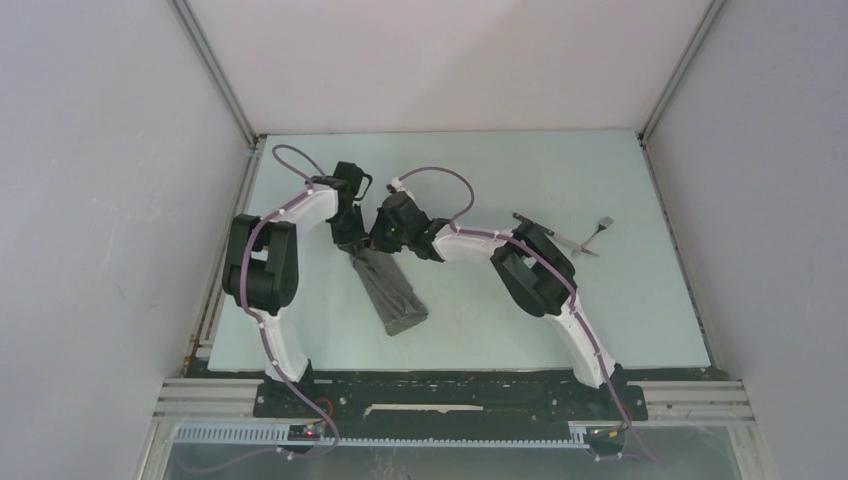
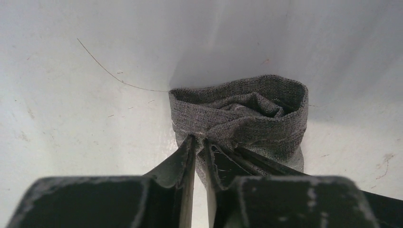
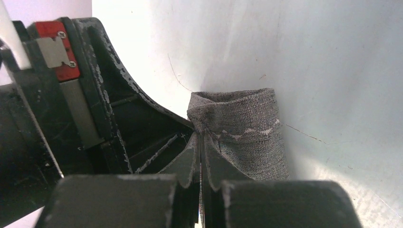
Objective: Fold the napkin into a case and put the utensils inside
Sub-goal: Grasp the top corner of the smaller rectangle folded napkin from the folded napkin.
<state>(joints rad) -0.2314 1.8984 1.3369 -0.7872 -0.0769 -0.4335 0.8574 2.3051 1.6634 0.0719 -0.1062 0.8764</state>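
Left fingers (image 2: 183,156) and right fingers (image 3: 187,159) each clamp the rim of the case (image 2: 266,128); pulling gently apart, low over the desk (image 2: 71,118), should open its mouth without unfolding it.

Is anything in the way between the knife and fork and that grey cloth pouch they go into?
Yes: the right arm lies across the table between the utensils and the case. The left gripper and right gripper pinch its open end.
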